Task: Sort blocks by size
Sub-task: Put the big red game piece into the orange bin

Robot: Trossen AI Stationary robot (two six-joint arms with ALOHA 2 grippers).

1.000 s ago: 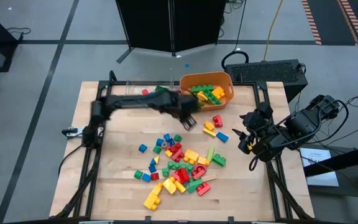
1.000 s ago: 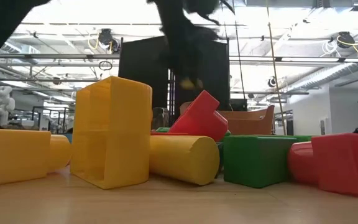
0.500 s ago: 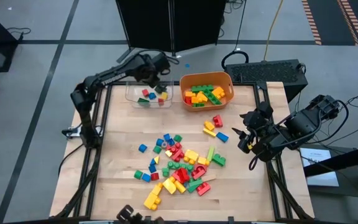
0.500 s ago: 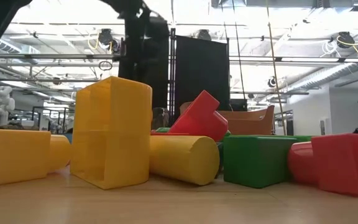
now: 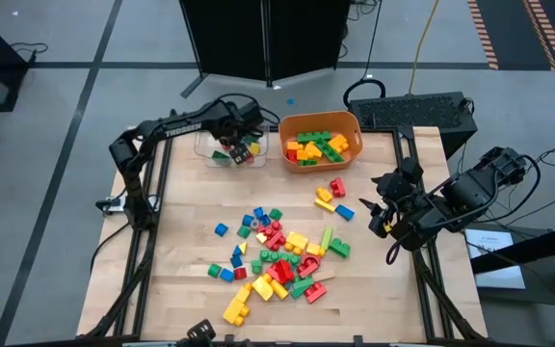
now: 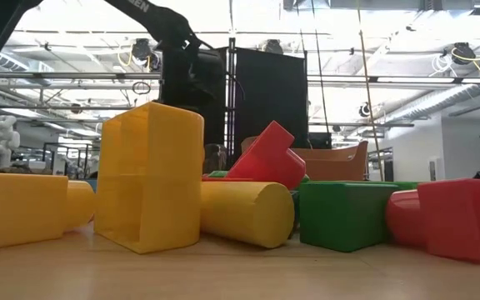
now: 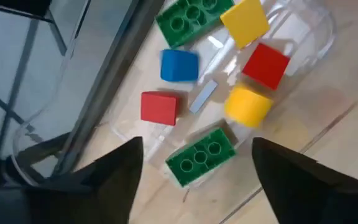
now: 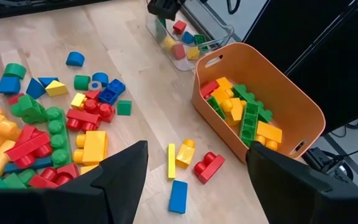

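Blocks [image 5: 276, 255]: loose pile of red, yellow, green, blue pieces mid-table, tiny cubes to long studded bricks, lying at all angles, some touching. A few strays [image 5: 332, 196] sit near the orange tub [image 5: 353, 123], which holds bigger yellow, green, red bricks. Clear tray [image 7: 303, 56] holds small ones: two green studded bricks, red, yellow and blue cubes.

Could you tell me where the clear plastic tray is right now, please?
In the high view the clear plastic tray sits at the table's far edge, left of centre, just left of the orange tub, with the left gripper over it.
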